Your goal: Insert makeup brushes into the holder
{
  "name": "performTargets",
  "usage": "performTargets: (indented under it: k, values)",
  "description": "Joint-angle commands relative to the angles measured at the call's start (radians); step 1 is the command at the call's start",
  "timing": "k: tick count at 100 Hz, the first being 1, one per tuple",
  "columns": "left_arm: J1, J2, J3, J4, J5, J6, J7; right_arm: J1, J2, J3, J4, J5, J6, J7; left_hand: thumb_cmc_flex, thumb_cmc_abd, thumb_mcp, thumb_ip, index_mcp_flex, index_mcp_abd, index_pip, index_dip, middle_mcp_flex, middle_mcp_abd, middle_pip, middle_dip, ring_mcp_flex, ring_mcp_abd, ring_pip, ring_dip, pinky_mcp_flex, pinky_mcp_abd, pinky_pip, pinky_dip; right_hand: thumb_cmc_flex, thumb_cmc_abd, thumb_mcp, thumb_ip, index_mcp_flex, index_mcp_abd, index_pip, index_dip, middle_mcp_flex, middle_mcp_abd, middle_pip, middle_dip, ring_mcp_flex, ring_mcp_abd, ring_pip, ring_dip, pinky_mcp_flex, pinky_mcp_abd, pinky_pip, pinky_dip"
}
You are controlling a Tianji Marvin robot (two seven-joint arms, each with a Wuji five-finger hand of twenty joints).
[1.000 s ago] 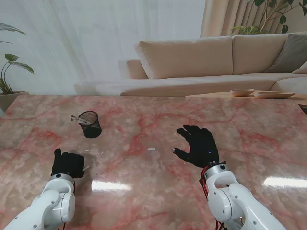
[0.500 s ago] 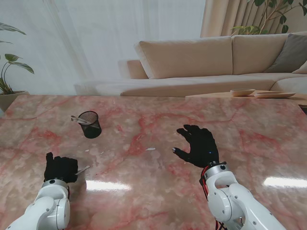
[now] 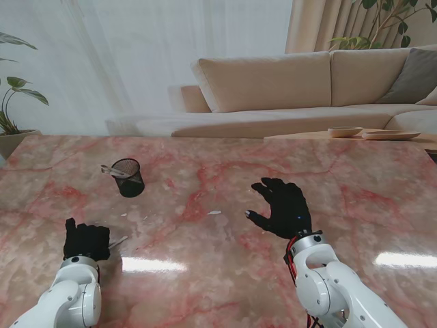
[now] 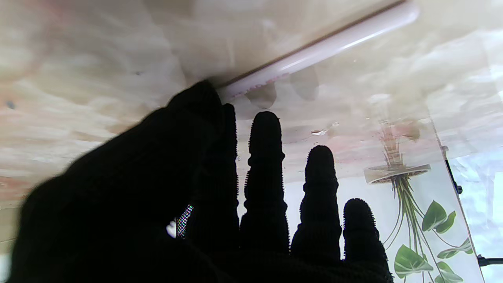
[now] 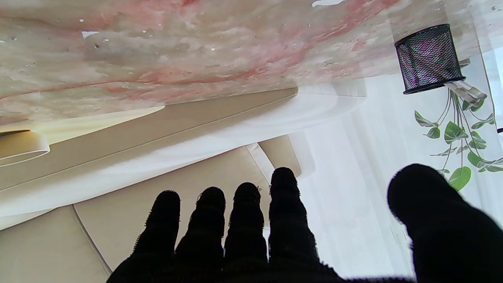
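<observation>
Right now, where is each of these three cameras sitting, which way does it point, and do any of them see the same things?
Stand view: above the shoulders, looking down at the table and sofa; both arms, left hand and right hand show.
Left wrist view: along the fingers at a brush lying on the table.
Right wrist view: along open fingers toward the holder.
Shared: stand and right wrist views both show the holder; stand and left wrist views both show the brush.

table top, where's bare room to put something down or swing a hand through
Widest bare stretch: between the mesh holder and the right hand, save a small white scrap. The table's right side past that hand is bare too. Tightest: the near-left corner, left hand at a brush.
</observation>
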State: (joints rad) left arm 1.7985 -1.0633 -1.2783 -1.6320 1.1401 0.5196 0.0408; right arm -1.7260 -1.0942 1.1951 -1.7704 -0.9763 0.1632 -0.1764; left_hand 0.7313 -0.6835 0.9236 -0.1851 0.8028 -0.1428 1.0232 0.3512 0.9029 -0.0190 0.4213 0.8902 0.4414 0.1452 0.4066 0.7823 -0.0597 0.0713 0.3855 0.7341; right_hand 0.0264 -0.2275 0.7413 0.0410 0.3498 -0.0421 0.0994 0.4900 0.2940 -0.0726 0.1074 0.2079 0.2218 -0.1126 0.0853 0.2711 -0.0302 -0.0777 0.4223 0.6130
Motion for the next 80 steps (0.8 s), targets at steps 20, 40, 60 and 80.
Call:
performTargets:
  k: [20, 40, 60, 80]
  values:
    - [0.043, -0.002, 0.005, 0.043, 0.008, -0.008, -0.02, -0.006, -0.003, 0.001, -0.002, 0.005, 0.005, 0.011, 0.013, 0.022, -0.008, 0.034, 0.098, -0.082, 0.003, -0.009, 0.067, -0.001, -0.012, 0.039, 0.02, 0.027, 0.043, 0.006, -0.017, -0.012, -0.026, 0.012, 0.014, -0.011, 0.017, 0.017, -0.008, -0.009, 0.008, 0.009, -0.01, 0.0, 0.002, 0.015, -0.004, -0.013, 0.009, 0.023, -0.021, 0.005, 0.007, 0.015]
    - [0.051, -0.006, 0.003, 0.048, 0.002, -0.01, 0.018, -0.01, -0.004, 0.005, -0.004, 0.007, 0.003, 0.0, -0.019, -0.001, 0.103, -0.008, 0.112, -0.023, -0.038, 0.152, 0.091, 0.042, -0.006, 0.054, 0.012, 0.053, 0.065, 0.011, -0.024, -0.006, -0.048, 0.027, 0.015, -0.011, 0.018, 0.016, -0.009, -0.008, 0.007, 0.008, -0.01, 0.001, 0.002, 0.016, -0.002, -0.013, 0.01, 0.025, -0.021, 0.005, 0.007, 0.016]
    - [0.044, -0.003, 0.005, 0.044, -0.004, -0.001, -0.016, -0.015, -0.006, 0.007, -0.004, 0.008, 0.001, -0.012, -0.058, 0.012, 0.176, -0.07, 0.099, -0.01, -0.086, 0.351, 0.069, 0.062, 0.036, 0.068, -0.022, 0.057, 0.065, -0.002, -0.034, -0.016, -0.114, 0.06, 0.016, -0.011, 0.018, 0.016, -0.009, -0.008, 0.007, 0.008, -0.01, 0.002, 0.002, 0.016, 0.0, -0.014, 0.011, 0.026, -0.021, 0.005, 0.007, 0.016]
    - [0.037, 0.0, 0.009, 0.044, -0.01, 0.0, -0.045, -0.016, -0.008, 0.007, -0.003, 0.011, 0.001, -0.022, -0.064, 0.059, 0.154, -0.099, 0.083, -0.028, -0.111, 0.491, 0.01, 0.068, 0.039, 0.028, -0.059, 0.048, 0.029, -0.043, -0.027, -0.027, -0.172, 0.073, 0.017, -0.012, 0.019, 0.015, -0.008, -0.008, 0.008, 0.009, -0.01, 0.0, 0.003, 0.016, 0.0, -0.013, 0.012, 0.026, -0.02, 0.004, 0.007, 0.016]
